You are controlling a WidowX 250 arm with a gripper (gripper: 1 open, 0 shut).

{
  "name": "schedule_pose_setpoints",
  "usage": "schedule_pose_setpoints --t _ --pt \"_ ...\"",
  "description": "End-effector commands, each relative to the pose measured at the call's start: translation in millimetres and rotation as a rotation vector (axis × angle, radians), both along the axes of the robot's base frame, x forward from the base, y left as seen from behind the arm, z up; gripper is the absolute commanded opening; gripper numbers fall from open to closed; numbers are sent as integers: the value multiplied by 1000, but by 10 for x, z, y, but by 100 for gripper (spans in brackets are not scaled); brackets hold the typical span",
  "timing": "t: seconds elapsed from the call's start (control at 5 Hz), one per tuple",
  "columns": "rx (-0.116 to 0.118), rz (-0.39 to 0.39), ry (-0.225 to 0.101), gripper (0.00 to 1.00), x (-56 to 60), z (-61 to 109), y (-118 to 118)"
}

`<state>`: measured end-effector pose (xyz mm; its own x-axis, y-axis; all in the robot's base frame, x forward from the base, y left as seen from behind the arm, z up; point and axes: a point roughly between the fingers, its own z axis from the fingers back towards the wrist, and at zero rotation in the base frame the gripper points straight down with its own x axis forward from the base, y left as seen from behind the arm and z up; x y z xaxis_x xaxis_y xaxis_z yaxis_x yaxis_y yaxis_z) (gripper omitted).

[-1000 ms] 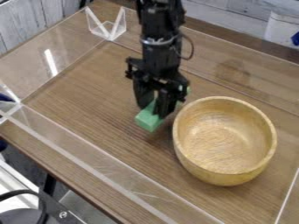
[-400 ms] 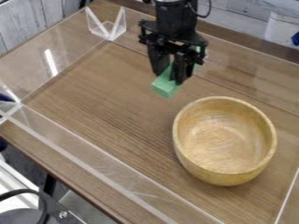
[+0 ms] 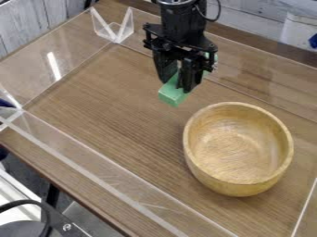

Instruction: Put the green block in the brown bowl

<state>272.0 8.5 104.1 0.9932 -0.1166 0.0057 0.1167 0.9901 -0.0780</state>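
My gripper (image 3: 179, 81) points straight down over the wooden table, shut on the green block (image 3: 172, 92). The block is a small bright green bar that lies flat between the black fingers, clear of the table surface. The brown bowl (image 3: 238, 146) is a round, light tan wooden bowl standing empty at the lower right. The block hangs above and to the left of the bowl's rim, not over the bowl.
A clear acrylic wall (image 3: 74, 167) runs round the table, with a low front edge at the lower left. A clear triangular bracket (image 3: 114, 28) stands at the back left corner. The arm (image 3: 181, 14) comes down from the top.
The gripper has lifted the green block off the table and carried it up and slightly right. In the last half second it has hardly moved.
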Motion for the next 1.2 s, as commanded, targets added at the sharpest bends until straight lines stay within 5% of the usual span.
schedule_pose_setpoints --t 0.0,0.6,1.0 --pt "8 7 -61 0 119 104 50" --pt "11 33 -66 0 313 -22 157" --pt "-9 -46 -60 0 139 26 -199"
